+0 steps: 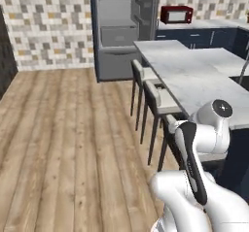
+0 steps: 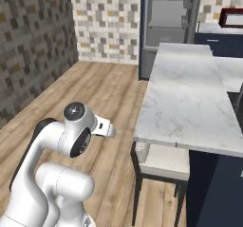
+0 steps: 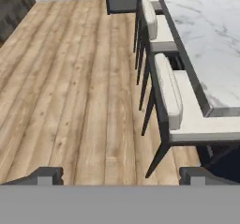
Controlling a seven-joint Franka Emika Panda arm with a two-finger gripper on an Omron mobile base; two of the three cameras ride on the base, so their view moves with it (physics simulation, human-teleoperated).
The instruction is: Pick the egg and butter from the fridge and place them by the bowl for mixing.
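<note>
Fridge (image 1: 116, 32) stands open well ahead across the wood floor (image 1: 63, 143), past the stools (image 3: 164, 87); gripper (image 3: 121, 176) spread wide, empty (nothing between the tips); drive comes first.

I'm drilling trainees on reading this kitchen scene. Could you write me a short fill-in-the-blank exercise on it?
1. The fridge stands with its door ____.
2. The stools are lined up along the ____-topped island.
3. The microwave on the back counter is ____ in colour.
4. The gripper has its jaws ____.

Missing words: open; marble; red; open
</note>
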